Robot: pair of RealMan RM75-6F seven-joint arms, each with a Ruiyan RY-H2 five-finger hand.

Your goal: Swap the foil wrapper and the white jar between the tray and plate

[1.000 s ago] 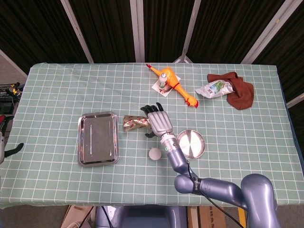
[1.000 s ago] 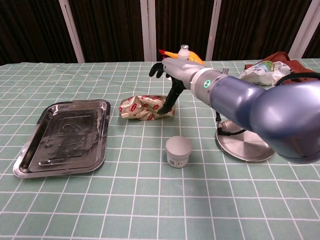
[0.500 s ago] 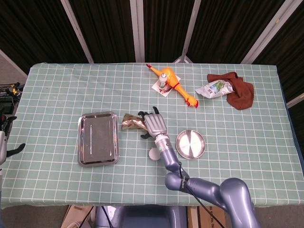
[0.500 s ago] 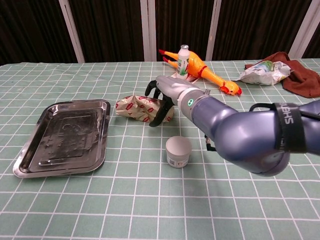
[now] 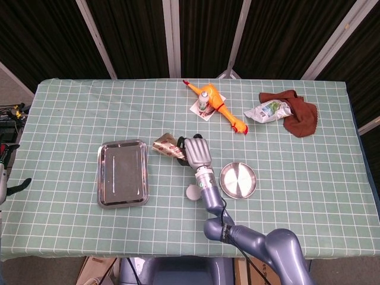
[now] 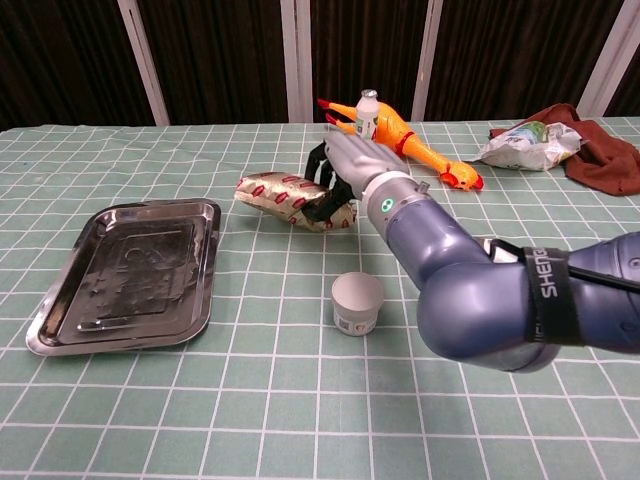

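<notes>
On the green checked surface [image 5: 71, 119], your right hand [image 6: 352, 160] has its fingers [image 6: 322, 205] closed on the foil wrapper [image 6: 290, 197], resting between tray [image 6: 70, 322] and plate [image 5: 238, 180], so lift it level and travel toward the tray, passing the white jar [image 6: 357, 303].

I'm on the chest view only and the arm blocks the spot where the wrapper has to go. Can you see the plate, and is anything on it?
Observer: Yes. In the head view the plate lies just right of the right hand's wrist, and it has nothing on it.
Operator: Is the white jar touching it?
Observer: No. The white jar stands to the plate's left with a strip of tablecloth between them; the forearm passes over that gap.
Operator: And where does the foil wrapper point?
Observer: The foil wrapper sticks out of the hand toward the tray, away from the plate.
</notes>
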